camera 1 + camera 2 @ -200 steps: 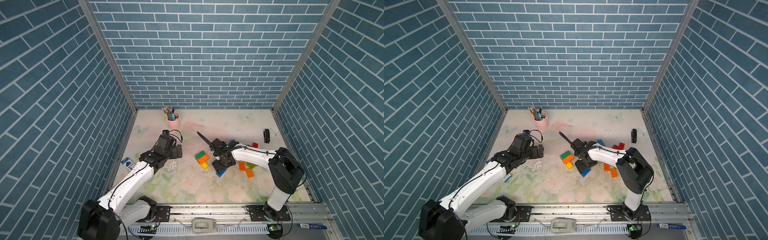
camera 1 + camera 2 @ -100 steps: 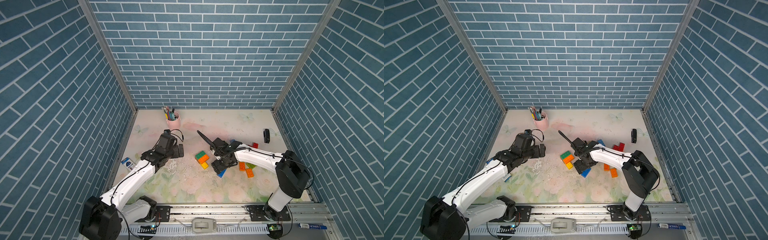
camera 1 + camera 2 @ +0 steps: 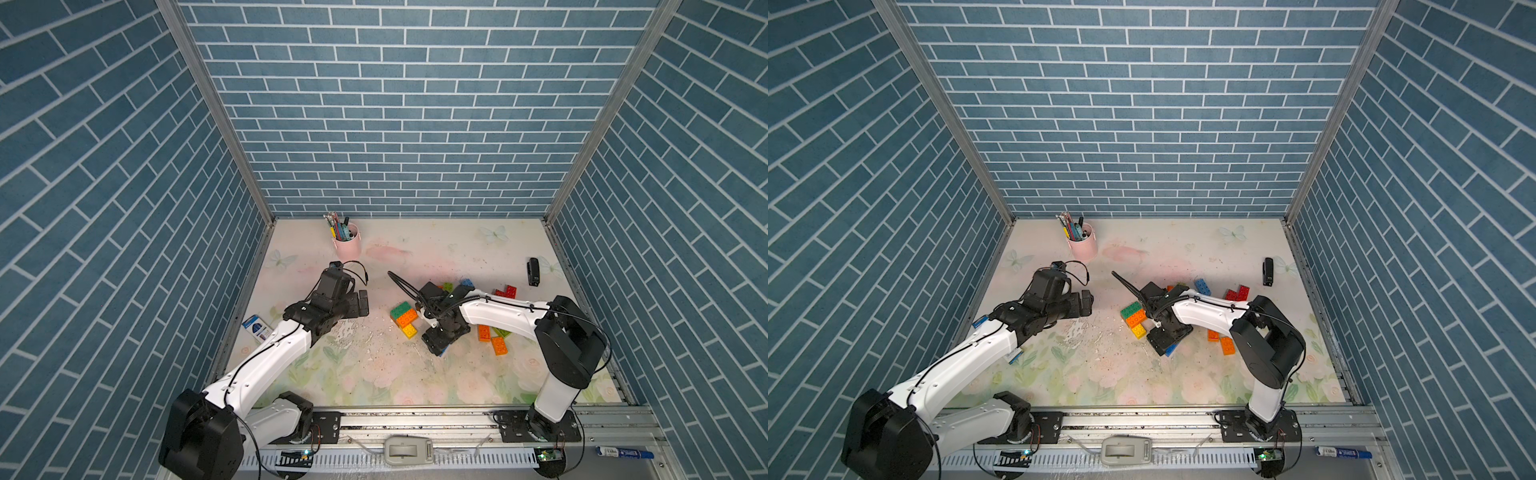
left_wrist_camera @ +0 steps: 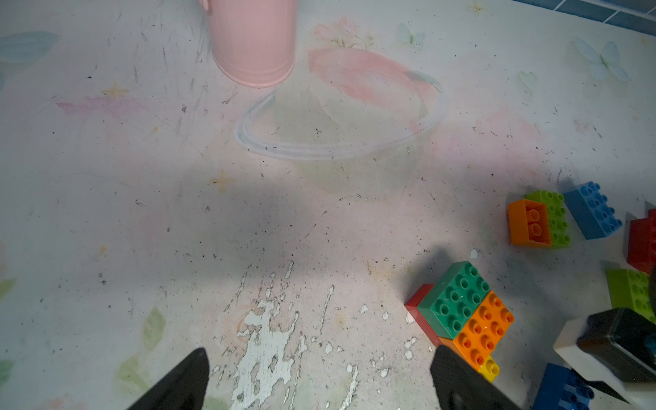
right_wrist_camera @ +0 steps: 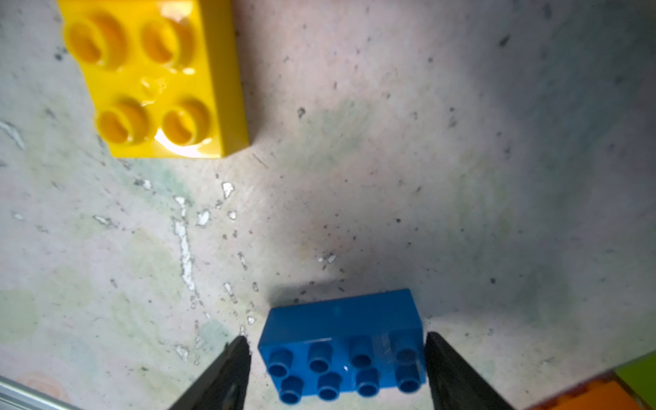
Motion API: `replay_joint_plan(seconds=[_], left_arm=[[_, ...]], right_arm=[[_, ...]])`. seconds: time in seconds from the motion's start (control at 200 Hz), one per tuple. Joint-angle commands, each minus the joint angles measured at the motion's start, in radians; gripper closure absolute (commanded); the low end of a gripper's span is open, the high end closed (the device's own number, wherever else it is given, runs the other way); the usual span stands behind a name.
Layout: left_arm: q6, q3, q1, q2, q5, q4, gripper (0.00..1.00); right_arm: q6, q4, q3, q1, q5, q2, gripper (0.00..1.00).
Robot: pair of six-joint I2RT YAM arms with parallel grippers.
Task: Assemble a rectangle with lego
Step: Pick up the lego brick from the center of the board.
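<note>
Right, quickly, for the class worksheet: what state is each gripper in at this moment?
Left gripper: open, holding nothing.
Right gripper: open, jaws either side of the blue brick, with a small gap on one side.

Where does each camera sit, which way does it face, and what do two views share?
Top views: high in front, looking down at the table; left arm, right arm fully shown.
Left wrist: low, facing the pink cup and brick stack; open left gripper shows.
Right wrist: close over the blue brick, right gripper jaws flanking it.
Shared: both wrist views catch the yellow brick.
</note>
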Motion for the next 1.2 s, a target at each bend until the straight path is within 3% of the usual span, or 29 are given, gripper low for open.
replay_joint_plan(seconds=[0.0, 0.32, 0.76, 1.195], left_arm=[[-0.001, -0.01, 0.006, -0.006, 0.004, 0.006, 0.01], [0.003, -0.016, 0.007, -0.016, 0.001, 0.002, 0.01], [0.01, -0.016, 0.007, -0.017, -0.01, -0.003, 0.01], [0.026, -0.016, 0.011, -0.019, -0.022, -0.008, 0.01]], right_arm=[[-0.02, -0.04, 0.019, 0.008, 0.007, 0.016, 0.29], [-0.001, -0.035, 0.019, 0.012, 0.015, 0.026, 0.33], [0.006, -0.027, 0.032, 0.012, 0.039, 0.044, 0.3], [-0.003, -0.097, 0.105, 0.014, 0.06, -0.005, 0.42]])
